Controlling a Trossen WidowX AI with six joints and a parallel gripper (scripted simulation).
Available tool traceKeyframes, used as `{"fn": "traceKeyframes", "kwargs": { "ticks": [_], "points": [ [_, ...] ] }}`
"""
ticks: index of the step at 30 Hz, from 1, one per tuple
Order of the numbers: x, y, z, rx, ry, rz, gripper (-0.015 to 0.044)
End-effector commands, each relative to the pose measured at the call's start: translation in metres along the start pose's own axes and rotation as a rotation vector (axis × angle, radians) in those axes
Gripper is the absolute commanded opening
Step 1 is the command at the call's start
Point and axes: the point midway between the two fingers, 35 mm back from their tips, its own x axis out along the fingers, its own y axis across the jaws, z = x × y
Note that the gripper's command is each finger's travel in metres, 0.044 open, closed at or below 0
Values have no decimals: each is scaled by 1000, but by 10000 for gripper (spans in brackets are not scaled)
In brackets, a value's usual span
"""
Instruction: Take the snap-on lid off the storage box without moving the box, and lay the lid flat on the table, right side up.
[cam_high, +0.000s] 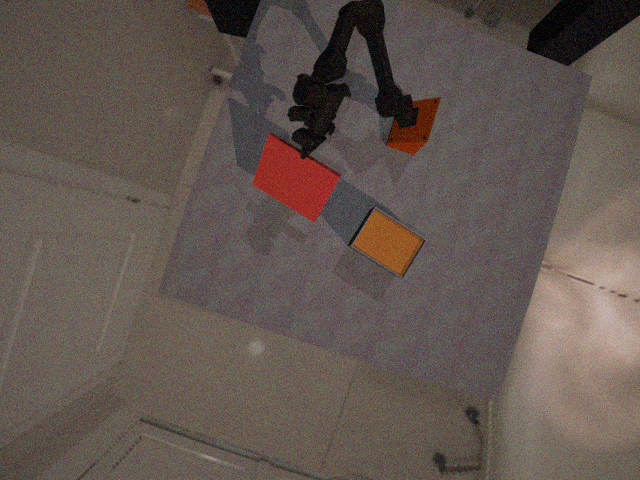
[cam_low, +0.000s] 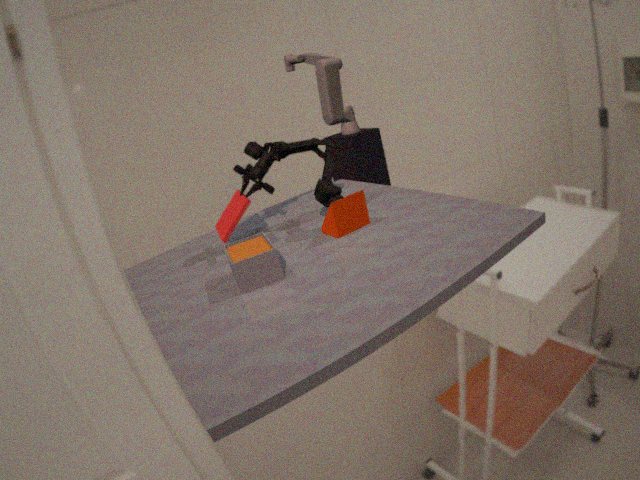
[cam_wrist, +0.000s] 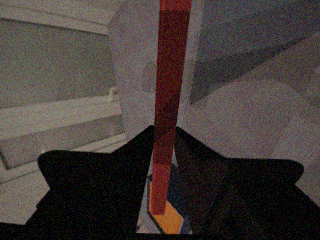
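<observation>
The red lid (cam_high: 296, 178) (cam_low: 232, 215) (cam_wrist: 169, 90) is off the box and hangs in the air, steeply tilted, with its broad face toward the top camera. My gripper (cam_high: 306, 151) (cam_low: 244, 193) (cam_wrist: 163, 130) is shut on one edge of the lid. The storage box (cam_low: 260, 272) (cam_high: 387, 241) (cam_wrist: 169, 220) stands upright and open on the table, with orange (cam_low: 249, 248) showing at its top. The lid is beside the box and apart from it, toward the table's left side in the top view. The lid's underside is hidden in the top view.
An orange wedge-shaped block (cam_high: 428, 119) (cam_low: 347, 215) is at the arm's base on the grey table (cam_high: 465, 310) (cam_low: 361, 289). A black pedestal (cam_low: 356, 157) with a pale arm (cam_low: 330, 90) stands behind the table. A white cart (cam_low: 558, 248) stands beyond the table's right edge in the exterior view.
</observation>
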Motion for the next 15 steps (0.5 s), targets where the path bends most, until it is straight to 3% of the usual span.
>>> {"fn": "traceKeyframes", "kwargs": {
  "ticks": [1, 15],
  "points": [
    [1, -1, 1, 5, 3, 14, 0],
    [8, -9, 1, 5, 2, 15, 0]
  ]
}}
